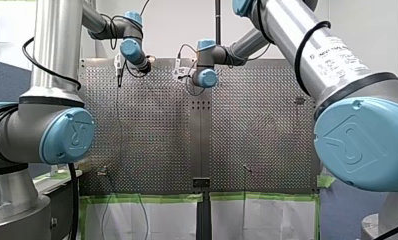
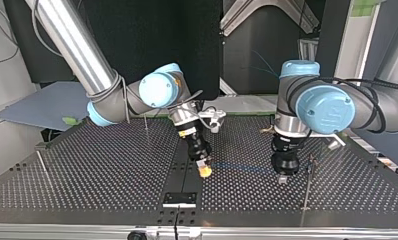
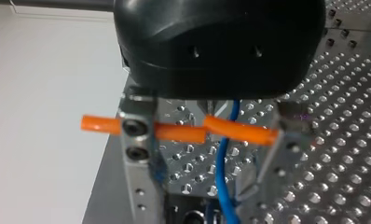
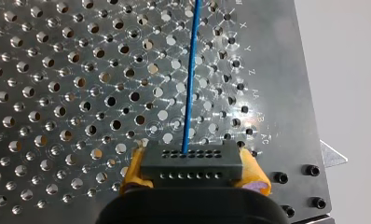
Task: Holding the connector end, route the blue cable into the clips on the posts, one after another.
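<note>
Right hand (image 4: 193,171) clamped on black rectangular connector (image 4: 193,163) of thin blue cable (image 4: 189,84); left hand (image 3: 204,179), fingers apart, straddles the cable.

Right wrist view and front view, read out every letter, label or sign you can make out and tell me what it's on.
"X", "Y", "Z", "AA": engraved marks along the perforated table edge, right wrist view.
Two marks after those: perhaps "AB", "AC", faint.
Label on my right arm: print too blurred.
Blue joint cap: embossed logo, no readable letters.
Connector: no text.
</note>
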`<state>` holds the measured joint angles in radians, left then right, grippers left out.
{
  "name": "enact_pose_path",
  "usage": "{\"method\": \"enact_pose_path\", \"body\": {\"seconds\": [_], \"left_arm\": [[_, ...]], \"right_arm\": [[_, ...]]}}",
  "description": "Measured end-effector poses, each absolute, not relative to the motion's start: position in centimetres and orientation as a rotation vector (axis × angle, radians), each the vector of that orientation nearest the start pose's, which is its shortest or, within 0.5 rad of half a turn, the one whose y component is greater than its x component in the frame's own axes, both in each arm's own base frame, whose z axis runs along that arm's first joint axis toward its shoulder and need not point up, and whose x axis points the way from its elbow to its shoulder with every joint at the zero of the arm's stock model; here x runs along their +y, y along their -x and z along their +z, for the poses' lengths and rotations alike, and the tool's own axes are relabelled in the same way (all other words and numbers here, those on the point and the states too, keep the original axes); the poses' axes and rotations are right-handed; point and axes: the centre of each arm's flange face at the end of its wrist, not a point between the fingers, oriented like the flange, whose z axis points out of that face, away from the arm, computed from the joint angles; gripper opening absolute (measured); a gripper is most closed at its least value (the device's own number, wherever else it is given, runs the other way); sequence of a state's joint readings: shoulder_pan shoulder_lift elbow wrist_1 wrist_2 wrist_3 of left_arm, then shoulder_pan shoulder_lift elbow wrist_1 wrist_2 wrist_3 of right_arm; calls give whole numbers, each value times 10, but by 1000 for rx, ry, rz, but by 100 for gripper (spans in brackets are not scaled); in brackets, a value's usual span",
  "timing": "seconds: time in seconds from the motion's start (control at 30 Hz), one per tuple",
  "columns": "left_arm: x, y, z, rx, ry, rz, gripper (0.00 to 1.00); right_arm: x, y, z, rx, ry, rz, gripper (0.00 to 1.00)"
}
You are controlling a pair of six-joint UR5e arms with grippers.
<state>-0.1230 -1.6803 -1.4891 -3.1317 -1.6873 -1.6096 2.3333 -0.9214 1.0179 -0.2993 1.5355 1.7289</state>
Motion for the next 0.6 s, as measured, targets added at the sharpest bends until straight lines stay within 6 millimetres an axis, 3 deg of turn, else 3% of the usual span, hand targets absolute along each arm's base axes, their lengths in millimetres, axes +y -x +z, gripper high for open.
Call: {"method": "enact_pose_path", "body": {"seconds": [0.07, 0.13, 0.23, 0.4, 0.43, 0.5, 0.57, 0.6], "left_arm": [[-186, -516, 472, 1591, 27, -29, 52], [-186, -516, 472, 1592, 28, -28, 55], [-186, -516, 472, 1593, 30, -29, 46], [-187, -514, 473, 1594, 23, -30, 44], [-188, -514, 474, 1593, 23, -30, 38], [-188, -514, 474, 1593, 21, -32, 38], [-188, -514, 474, 1593, 20, -33, 9], [-189, -513, 474, 1593, 19, -33, 9]], "right_arm": [[-459, -627, 386, 1050, 2108, -2750, 0], [-460, -627, 385, 1052, 2109, -2750, 0], [-459, -627, 385, 1051, 2109, -2749, 0], [-460, -627, 385, 1052, 2108, -2749, 0], [-460, -627, 385, 1053, 2107, -2749, 0], [-460, -626, 385, 1054, 2107, -2749, 0], [-460, -626, 385, 1054, 2107, -2749, 0], [-460, -626, 385, 1054, 2107, -2749, 0]]}}
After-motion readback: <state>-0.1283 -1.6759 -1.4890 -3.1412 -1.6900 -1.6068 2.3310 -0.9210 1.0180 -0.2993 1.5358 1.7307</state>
